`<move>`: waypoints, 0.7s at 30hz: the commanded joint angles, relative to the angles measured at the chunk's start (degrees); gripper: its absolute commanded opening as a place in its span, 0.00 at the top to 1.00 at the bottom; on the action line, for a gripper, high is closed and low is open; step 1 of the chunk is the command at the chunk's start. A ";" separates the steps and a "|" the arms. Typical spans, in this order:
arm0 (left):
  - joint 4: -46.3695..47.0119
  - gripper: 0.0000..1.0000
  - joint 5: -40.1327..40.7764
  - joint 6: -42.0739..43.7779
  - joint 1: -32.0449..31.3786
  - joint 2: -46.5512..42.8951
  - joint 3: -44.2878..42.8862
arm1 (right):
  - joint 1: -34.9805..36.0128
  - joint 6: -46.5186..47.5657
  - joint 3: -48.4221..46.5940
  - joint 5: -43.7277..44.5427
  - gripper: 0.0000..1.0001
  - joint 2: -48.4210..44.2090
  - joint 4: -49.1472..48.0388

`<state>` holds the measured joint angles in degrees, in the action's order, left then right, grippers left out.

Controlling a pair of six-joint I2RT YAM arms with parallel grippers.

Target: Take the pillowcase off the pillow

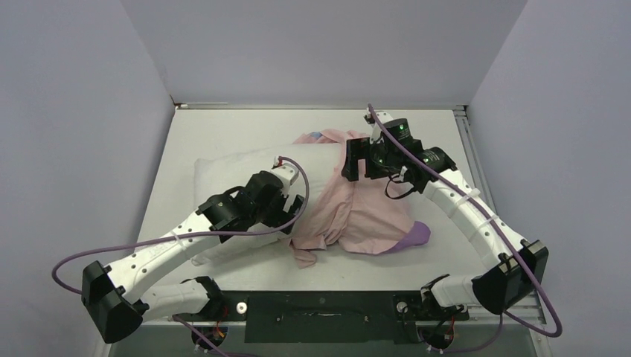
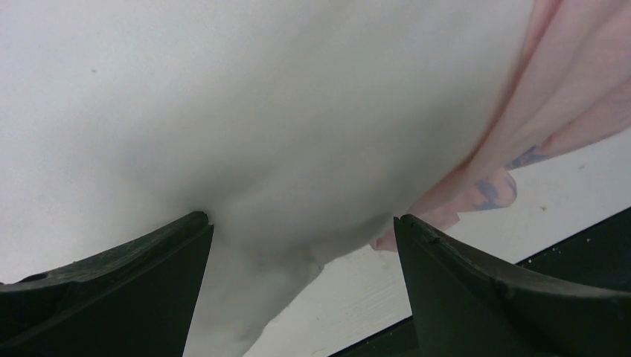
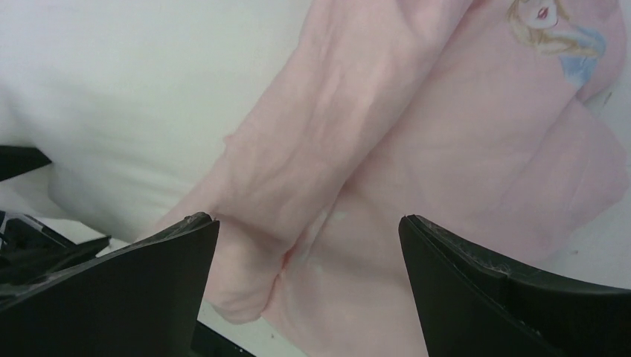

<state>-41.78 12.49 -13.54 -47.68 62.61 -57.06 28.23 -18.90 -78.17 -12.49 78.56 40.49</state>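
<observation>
The white pillow [image 1: 231, 171] lies across the left middle of the table, its right part still under the pillowcase [image 1: 364, 212], which is turned pale pink side out with a purple corner at the front right. My left gripper [image 1: 286, 223] is open, right over the pillow's near edge; in the left wrist view the pillow [image 2: 245, 119] fills the space between the fingers and the pink cloth [image 2: 565, 82] hangs at the right. My right gripper [image 1: 356, 160] is open above the bunched pillowcase [image 3: 417, 171]; the pillow [image 3: 141, 89] shows at the left there.
The white table [image 1: 223, 123] is walled at the back and both sides. A black strip runs along the near edge [image 1: 320, 305] between the arm bases. A metal rail [image 1: 470, 149] runs down the right side.
</observation>
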 commanded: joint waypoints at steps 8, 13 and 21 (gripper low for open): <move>15.90 0.17 1.07 -5.35 2.26 9.87 2.67 | 11.90 -6.16 12.02 4.66 0.02 -11.39 3.27; 18.10 0.74 -1.69 -5.01 3.64 11.00 1.21 | 17.01 -10.20 17.78 5.84 0.05 -13.98 1.81; 17.96 1.00 -4.76 -5.19 3.78 9.82 -1.60 | 21.76 -16.61 27.43 11.76 0.05 -12.60 -9.04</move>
<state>-27.18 11.27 -17.82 -44.40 72.71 -55.31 48.62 -30.63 -53.69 -6.02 65.52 39.97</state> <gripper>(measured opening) 0.043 0.951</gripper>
